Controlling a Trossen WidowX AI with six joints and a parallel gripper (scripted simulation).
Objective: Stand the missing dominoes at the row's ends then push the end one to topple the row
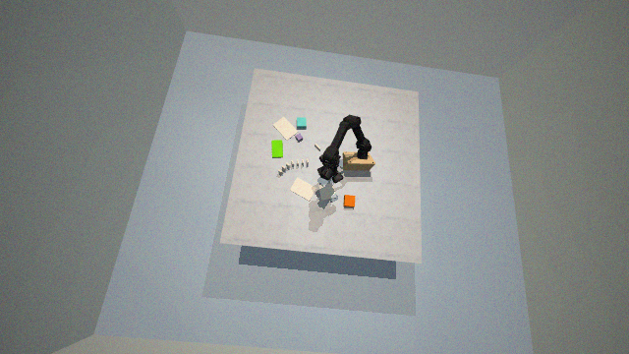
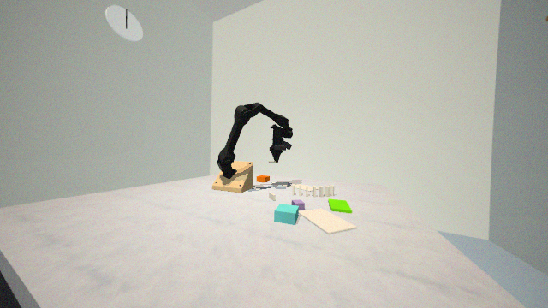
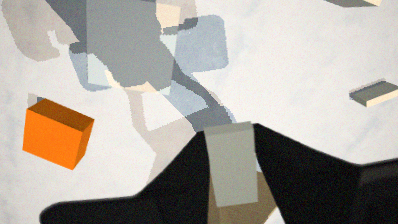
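My gripper (image 2: pixel 276 160) (image 3: pixel 228 134) is shut on a domino (image 2: pixel 271 162) (image 3: pixel 231 167). It holds it high above the table, between the row and the orange block. The domino's broad face looks grey in the wrist view. A curved row of several cream dominoes stands left of the arm in the top view, with one standing domino (image 1: pixel 308 162) at its end nearest the arm. The row also shows right of the gripper in the exterior view. One loose domino (image 1: pixel 317 147) (image 2: pixel 272 196) (image 3: pixel 374 93) lies on the table, apart from the row.
An orange block (image 1: pixel 349 201) (image 2: pixel 263 179) (image 3: pixel 55 135) lies near the wooden base (image 1: pixel 358 162) (image 2: pixel 235 180). A cream panel (image 1: pixel 302 189) lies near the row. Another cream panel (image 1: pixel 285 128) (image 2: pixel 329 220), a teal block (image 1: pixel 301 123) (image 2: pixel 286 214), a purple block (image 1: pixel 299 138) (image 2: pixel 298 204) and a green slab (image 1: pixel 277 148) (image 2: pixel 340 205) lie beyond.
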